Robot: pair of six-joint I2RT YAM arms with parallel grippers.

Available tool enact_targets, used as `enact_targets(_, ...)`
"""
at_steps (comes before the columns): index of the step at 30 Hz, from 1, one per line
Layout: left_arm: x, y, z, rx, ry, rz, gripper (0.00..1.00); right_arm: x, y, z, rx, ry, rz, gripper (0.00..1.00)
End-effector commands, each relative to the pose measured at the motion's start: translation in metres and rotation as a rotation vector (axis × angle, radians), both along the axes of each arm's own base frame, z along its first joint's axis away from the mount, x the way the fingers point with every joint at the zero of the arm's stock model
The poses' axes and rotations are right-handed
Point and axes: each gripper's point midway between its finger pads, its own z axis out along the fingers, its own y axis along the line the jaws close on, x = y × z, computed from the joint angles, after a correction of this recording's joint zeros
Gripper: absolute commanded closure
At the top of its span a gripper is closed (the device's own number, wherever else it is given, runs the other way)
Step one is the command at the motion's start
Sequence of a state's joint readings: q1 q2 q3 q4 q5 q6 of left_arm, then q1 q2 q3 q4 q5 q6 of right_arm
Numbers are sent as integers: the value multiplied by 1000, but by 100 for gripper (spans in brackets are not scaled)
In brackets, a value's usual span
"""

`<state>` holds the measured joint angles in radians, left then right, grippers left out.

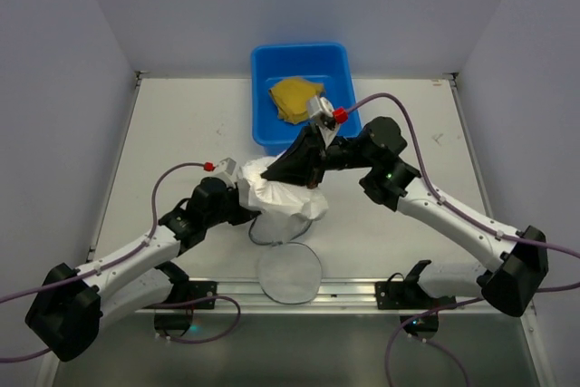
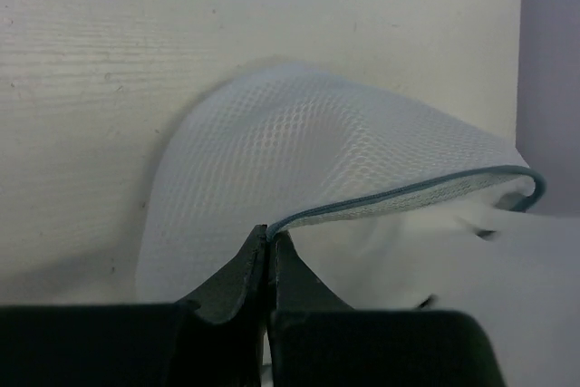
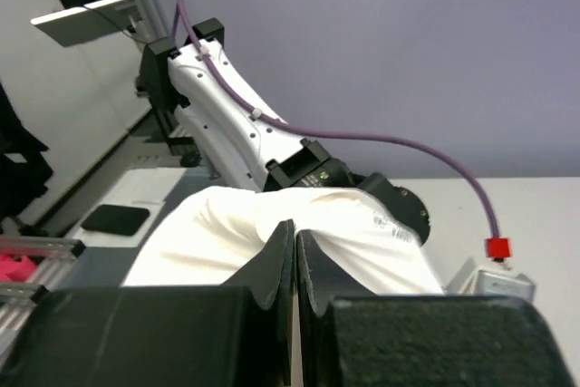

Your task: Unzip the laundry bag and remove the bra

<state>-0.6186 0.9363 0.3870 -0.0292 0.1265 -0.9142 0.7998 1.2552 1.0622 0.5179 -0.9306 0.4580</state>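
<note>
White tabletop [image 1: 181, 133], lilac walls all round. Only from above: blue tub [image 1: 299, 65] at upper centre, yellow cloth lying inside, just past the right wrist, untouched. Count: two arms, one tub, one bra, one laundry bag [image 1: 283, 197]. Mid-frame, left gripper [image 1: 243, 189] clenched on the bag's left edge, right gripper [image 1: 270, 172] clamped on the white bra. Left wrist close-up: fingers [image 2: 249, 269] pinched tight at grey zip trim [image 2: 408, 192]. Right wrist: white bra bunched at closed tips.
</note>
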Motion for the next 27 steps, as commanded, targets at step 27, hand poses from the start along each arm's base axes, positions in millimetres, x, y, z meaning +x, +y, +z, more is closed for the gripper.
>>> enact_targets(27,-13,16,-14,29,27,44,100,281,-28,-7,-104,154,-635,100)
